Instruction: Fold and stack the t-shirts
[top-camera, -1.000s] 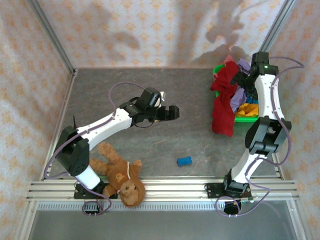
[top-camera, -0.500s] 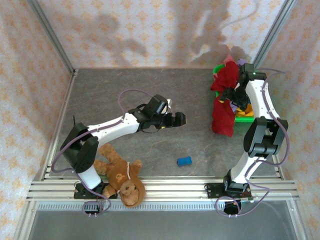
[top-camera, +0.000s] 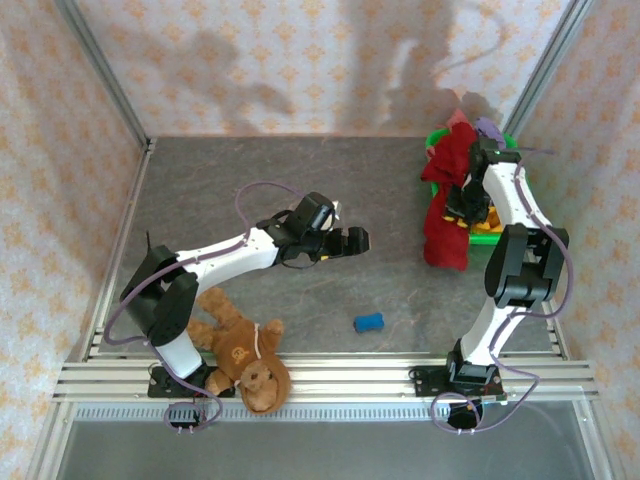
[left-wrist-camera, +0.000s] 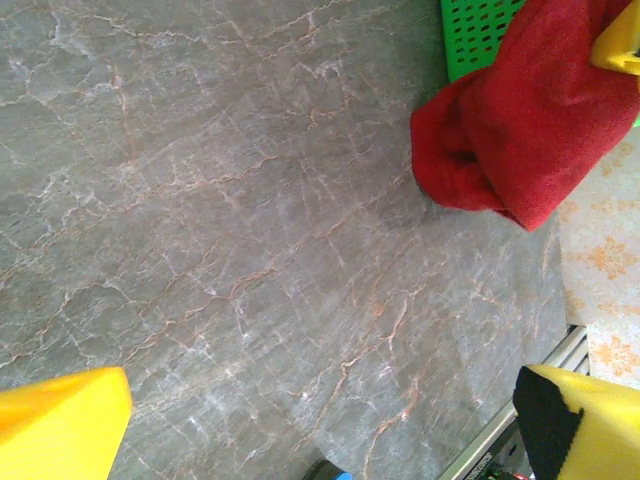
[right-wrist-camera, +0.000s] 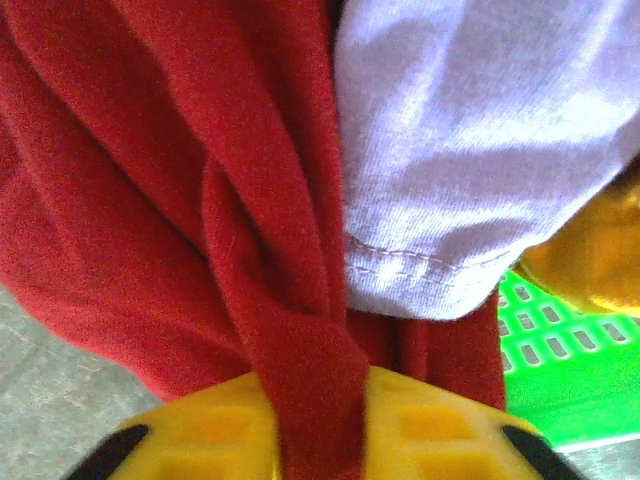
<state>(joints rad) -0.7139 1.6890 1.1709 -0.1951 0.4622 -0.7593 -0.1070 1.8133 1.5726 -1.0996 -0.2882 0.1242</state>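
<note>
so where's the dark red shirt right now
Top view, far right: the dark red t-shirt hangs from the green basket onto the table, pinched by the right gripper.

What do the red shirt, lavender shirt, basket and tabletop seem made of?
Dark red t-shirt: soft matte knit, likely cotton jersey; it bunches into folds.
Lavender t-shirt: fine knit with a stitched hem.
Basket: glossy bright green plastic, moulded grid holes.
Tabletop: grey veined stone look, possibly printed laminate.

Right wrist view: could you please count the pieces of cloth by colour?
dark red shirt: 1
lavender shirt: 1
orange-yellow shirt, blurred at the edge: 1
Total: 3
</note>
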